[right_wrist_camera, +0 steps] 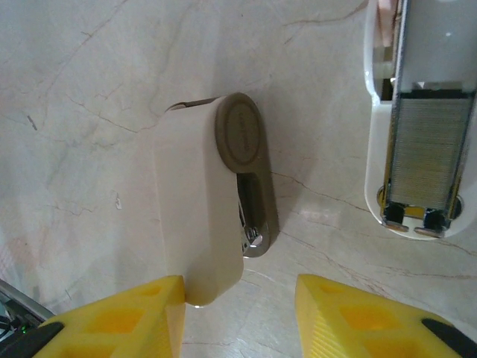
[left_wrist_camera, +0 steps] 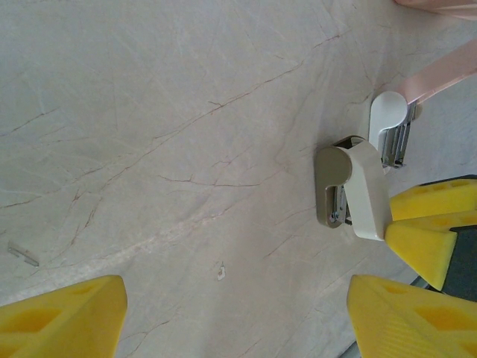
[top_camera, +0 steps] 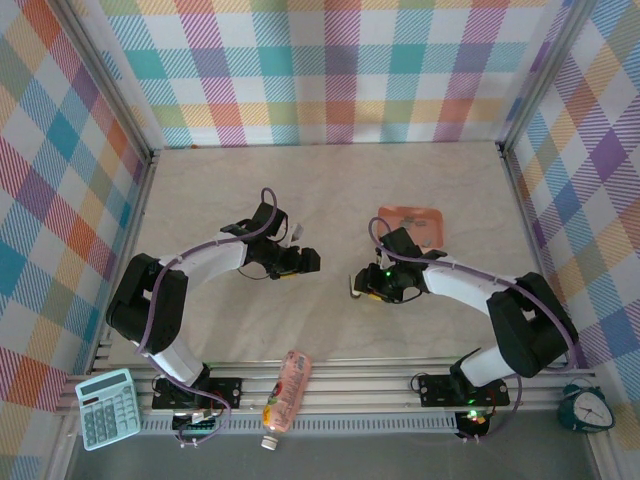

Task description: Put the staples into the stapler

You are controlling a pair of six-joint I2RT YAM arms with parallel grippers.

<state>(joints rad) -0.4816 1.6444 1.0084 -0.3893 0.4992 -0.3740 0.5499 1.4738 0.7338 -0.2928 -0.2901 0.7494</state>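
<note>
A cream stapler (right_wrist_camera: 201, 209) with a grey base lies on its side on the marble table (top_camera: 200, 200). Beside it stands a white part (right_wrist_camera: 376, 149) whose metal channel holds a grey strip of staples (right_wrist_camera: 428, 149). My right gripper (right_wrist_camera: 238, 298) is open at the stapler's near end. Its left yellow finger (right_wrist_camera: 127, 317) touches the cream cover and the other finger stands clear. My left gripper (left_wrist_camera: 235, 298) hangs open over bare table, left of the stapler (left_wrist_camera: 358, 186). A short loose grey staple strip (left_wrist_camera: 22, 254) lies far left. From above, both grippers (top_camera: 308, 262) (top_camera: 368, 287) face each other.
A salmon-pink tray (top_camera: 412, 222) lies behind the right gripper. A pink bottle (top_camera: 286, 390), a calculator (top_camera: 105, 407) and a teal clock (top_camera: 585, 407) sit along the near rail. Plaid walls close in the table on three sides.
</note>
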